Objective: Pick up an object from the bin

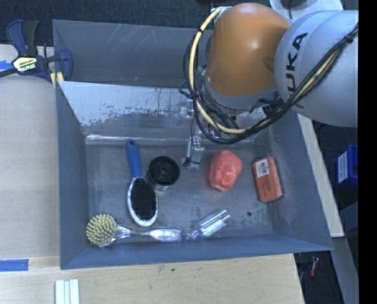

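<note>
On the bin's floor (106, 170) a hairbrush (139, 185) with a blue handle and black bristles lies just beside a round black cap (163, 170). Further right sit a reddish-orange lump (225, 170) and, near it, an orange block (267, 178) with a label. Along the front lie a clear-handled scrubbing brush (134, 233) with a pale yellow head and a clear plastic piece (208, 223).

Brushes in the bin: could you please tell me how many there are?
2. A blue-handled hairbrush lies left of centre; a round-headed dish brush lies along the front wall. The arm could hide others.
</note>
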Robot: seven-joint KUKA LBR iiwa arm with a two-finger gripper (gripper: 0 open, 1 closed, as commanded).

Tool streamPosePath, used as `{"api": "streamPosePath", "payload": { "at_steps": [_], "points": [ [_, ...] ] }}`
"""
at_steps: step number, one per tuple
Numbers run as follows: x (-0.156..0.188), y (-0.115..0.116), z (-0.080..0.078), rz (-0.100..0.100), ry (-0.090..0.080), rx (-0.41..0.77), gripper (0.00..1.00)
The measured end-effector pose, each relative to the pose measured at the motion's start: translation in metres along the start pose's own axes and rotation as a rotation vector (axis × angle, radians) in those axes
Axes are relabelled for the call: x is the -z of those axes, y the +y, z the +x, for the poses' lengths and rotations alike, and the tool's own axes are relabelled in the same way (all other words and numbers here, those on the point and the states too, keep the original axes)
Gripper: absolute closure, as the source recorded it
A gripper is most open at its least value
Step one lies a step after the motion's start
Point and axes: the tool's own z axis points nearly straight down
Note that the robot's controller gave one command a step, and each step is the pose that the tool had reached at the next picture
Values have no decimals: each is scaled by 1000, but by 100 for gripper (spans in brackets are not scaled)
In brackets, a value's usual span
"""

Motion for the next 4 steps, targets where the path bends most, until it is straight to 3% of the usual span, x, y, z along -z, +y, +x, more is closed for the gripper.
{"api": "streamPosePath", "payload": {
  "at_steps": [1, 2, 3, 4],
  "points": [
    [5, -1, -2, 0, -8, -3, 0],
    [-126, 3, 0, 1, -11, 321, 0],
    [-69, 9, 4, 2, -17, 385, 0],
    [-125, 82, 80, 1, -6, 693, 0]
  ]
}}
